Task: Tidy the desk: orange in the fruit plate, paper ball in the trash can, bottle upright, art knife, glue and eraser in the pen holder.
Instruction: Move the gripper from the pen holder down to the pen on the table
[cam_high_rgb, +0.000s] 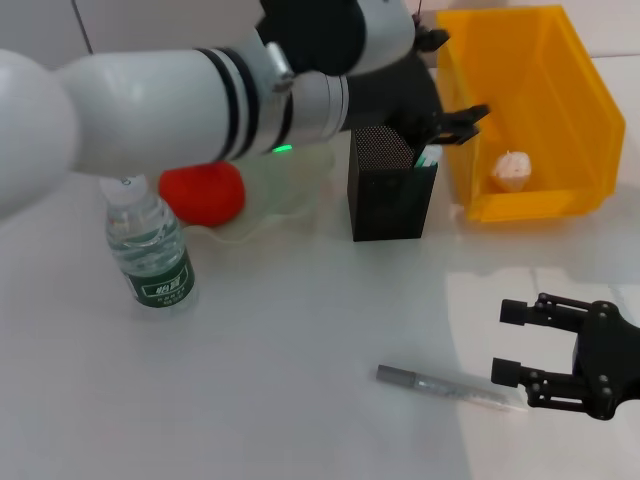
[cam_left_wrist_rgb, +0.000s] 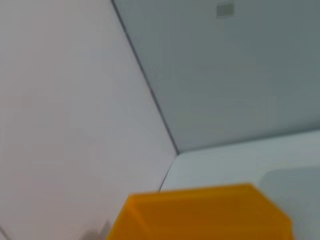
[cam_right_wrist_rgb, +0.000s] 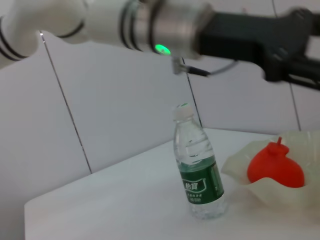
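My left arm reaches across the desk and its gripper (cam_high_rgb: 468, 122) hangs just above the black mesh pen holder (cam_high_rgb: 390, 190), next to the yellow trash can (cam_high_rgb: 560, 110) (cam_left_wrist_rgb: 200, 212). The paper ball (cam_high_rgb: 512, 168) lies inside the can. The orange (cam_high_rgb: 203, 192) (cam_right_wrist_rgb: 275, 167) rests in the pale fruit plate (cam_high_rgb: 290, 195) (cam_right_wrist_rgb: 265, 195). The bottle (cam_high_rgb: 150, 250) (cam_right_wrist_rgb: 198, 170) stands upright. The art knife (cam_high_rgb: 445, 385) lies flat on the desk, its end just in front of my open right gripper (cam_high_rgb: 512, 343). A white-green tip (cam_high_rgb: 430, 155) shows in the holder. The eraser is out of view.
The white desk meets a tiled wall (cam_right_wrist_rgb: 125, 115) behind the bottle. The trash can stands at the back right, close beside the pen holder. My left arm's white forearm (cam_high_rgb: 150, 100) spans the back left of the desk above the plate.
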